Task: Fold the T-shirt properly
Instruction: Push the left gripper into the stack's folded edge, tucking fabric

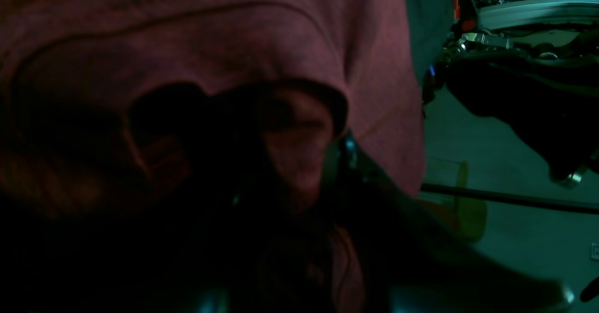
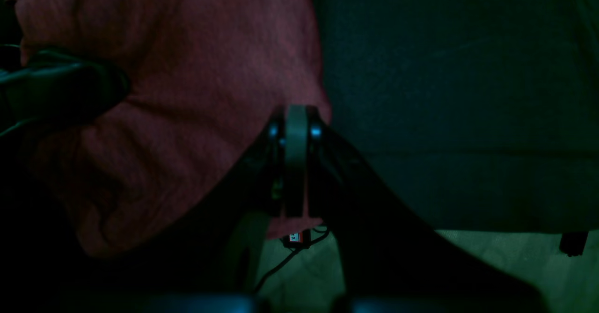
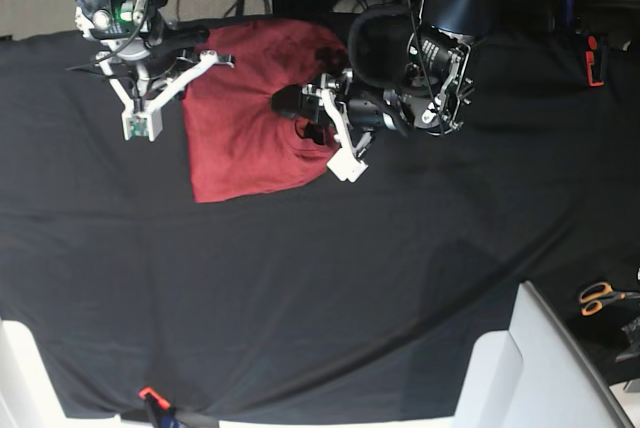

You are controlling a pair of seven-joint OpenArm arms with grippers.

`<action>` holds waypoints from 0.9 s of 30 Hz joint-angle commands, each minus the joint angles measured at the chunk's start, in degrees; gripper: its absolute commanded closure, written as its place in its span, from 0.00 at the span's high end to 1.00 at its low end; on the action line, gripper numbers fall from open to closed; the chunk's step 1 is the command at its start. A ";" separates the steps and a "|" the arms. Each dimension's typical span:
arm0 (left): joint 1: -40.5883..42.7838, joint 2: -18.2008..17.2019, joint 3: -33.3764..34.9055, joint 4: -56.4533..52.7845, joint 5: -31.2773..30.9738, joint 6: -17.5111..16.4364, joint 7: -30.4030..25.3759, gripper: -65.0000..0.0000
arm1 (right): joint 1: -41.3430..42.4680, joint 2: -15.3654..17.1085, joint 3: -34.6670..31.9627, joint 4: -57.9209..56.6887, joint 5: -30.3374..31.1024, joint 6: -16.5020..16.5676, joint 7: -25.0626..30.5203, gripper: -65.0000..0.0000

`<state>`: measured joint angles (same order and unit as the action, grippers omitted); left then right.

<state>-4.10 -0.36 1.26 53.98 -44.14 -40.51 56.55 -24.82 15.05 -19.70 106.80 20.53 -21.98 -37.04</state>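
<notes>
Shirt (image 3: 245,118), red and partly folded, lies on the black cloth (image 3: 330,278) toward the far side of the table, between the two arms. Its near edge is a straight fold; the far part is bunched.

Left gripper (image 3: 292,101) reaches over the shirt's right edge, in the base view, with its tips down in the fabric. In the left wrist view red cloth (image 1: 201,46) bulges around and over the dark fingers, but it is too dim to tell whether the jaws are pinching it.

Right gripper (image 2: 295,126) sits at the shirt's far left corner, jaws pressed together on the edge of the shirt (image 2: 196,93), as the right wrist view shows.

Orange-handled scissors (image 3: 600,296) lie at the table's right edge, well apart from the shirt.
</notes>
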 commanded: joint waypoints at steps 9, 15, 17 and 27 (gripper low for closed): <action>-3.51 -0.12 0.02 1.54 0.14 0.51 6.87 0.00 | -0.02 0.29 0.41 1.11 -0.10 0.13 1.04 0.00; -4.56 -1.79 0.11 7.61 0.23 0.51 9.51 0.00 | -0.02 0.29 0.41 1.11 -0.10 0.13 1.04 0.00; -5.97 -2.94 1.07 8.66 0.23 0.51 11.80 0.00 | -0.02 0.29 0.41 1.11 -0.10 0.13 1.04 0.00; -13.97 -9.18 23.23 8.75 0.32 0.51 12.59 0.00 | 0.07 0.29 0.41 1.11 -0.10 0.13 1.04 0.00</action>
<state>-16.56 -9.39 24.93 61.91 -42.92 -39.42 69.28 -24.80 15.05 -19.53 106.80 20.56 -21.96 -37.04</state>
